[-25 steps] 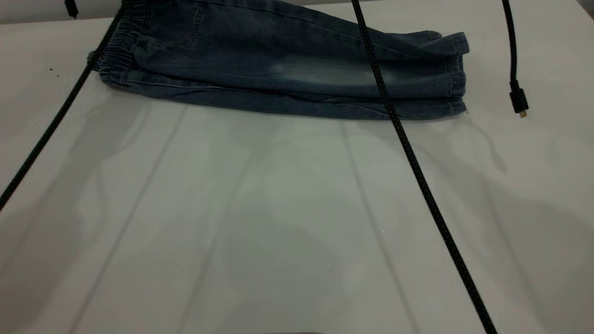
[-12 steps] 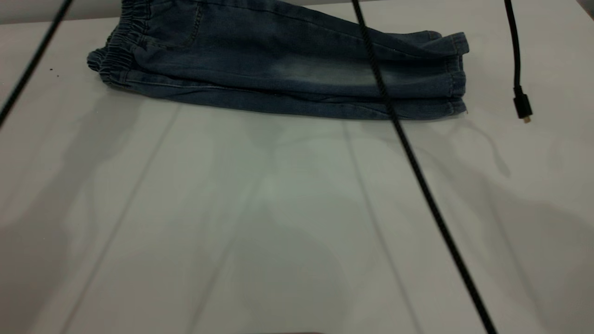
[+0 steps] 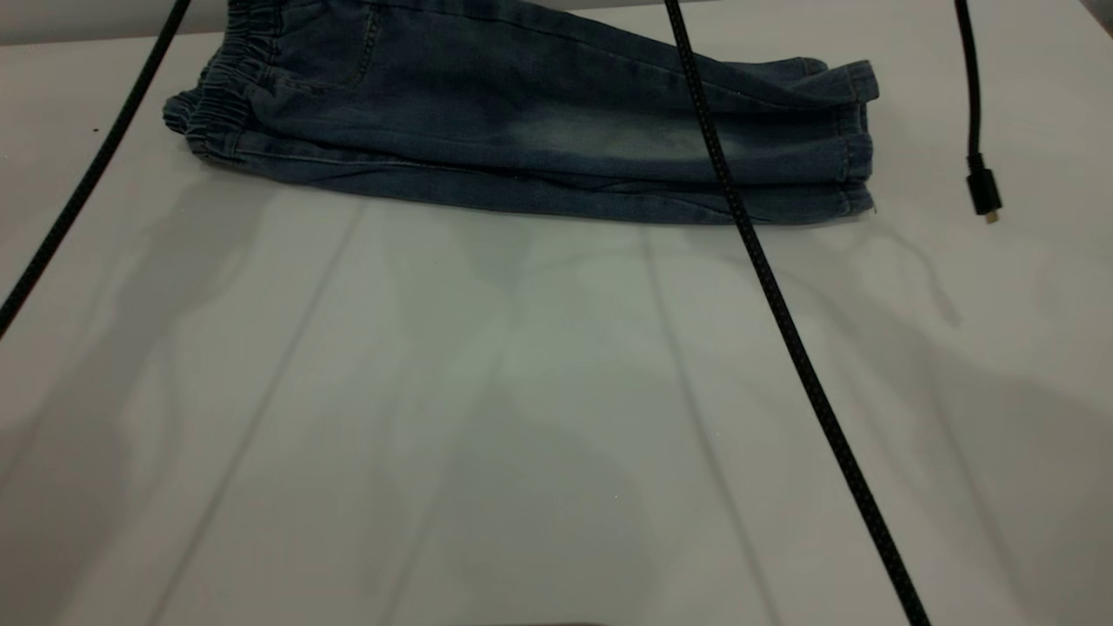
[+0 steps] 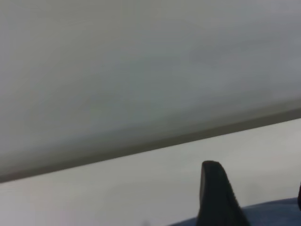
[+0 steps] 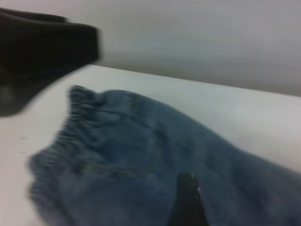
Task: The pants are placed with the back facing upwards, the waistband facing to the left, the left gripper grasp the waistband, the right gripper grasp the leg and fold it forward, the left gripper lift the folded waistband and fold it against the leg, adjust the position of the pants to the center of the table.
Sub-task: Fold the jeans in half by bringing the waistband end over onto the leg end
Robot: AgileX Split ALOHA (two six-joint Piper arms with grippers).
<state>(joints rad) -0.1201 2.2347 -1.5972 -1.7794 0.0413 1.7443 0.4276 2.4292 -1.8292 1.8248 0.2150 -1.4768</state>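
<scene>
Table [image 3: 522,417] fills the near part of the exterior view, w/ nothing of the task laid on it. Three cables are seen above it: a long one [image 3: 783,313] running from the near right up across the pants, a second [image 3: 87,174] at the left passing close by the waistband, and a short one w/ a plug [image 3: 983,187] hung at the far right.

Pants [image 3: 522,113] are found beyond that, near the far edge, well off centre. They are doubled lengthwise, so the first fold is judged done. Waistband [image 3: 217,96] is at the left, the leg [image 3: 609,135] w/ its pale patch is on top, and the hems [image 3: 856,148] are stacked at the right.

Neither gripper is shown in the exterior view. Left gripper [image 4: 216,197] is seen only in part in its wrist view, just above a strip of denim; apart or closed cannot be told. Same for the right gripper [image 5: 188,202], held over the pants near the waistband.

Risks, as judged:
- Only the top layer of the waistband may be caught, so the layers get pulled apart when lifted.
- Long cable may be dragged over the denim and skew the stack.
- Pants may be shoved off the far edge, being so close to it.
- Second fold may be laid crooked if the waistband is taken off-centre.
</scene>
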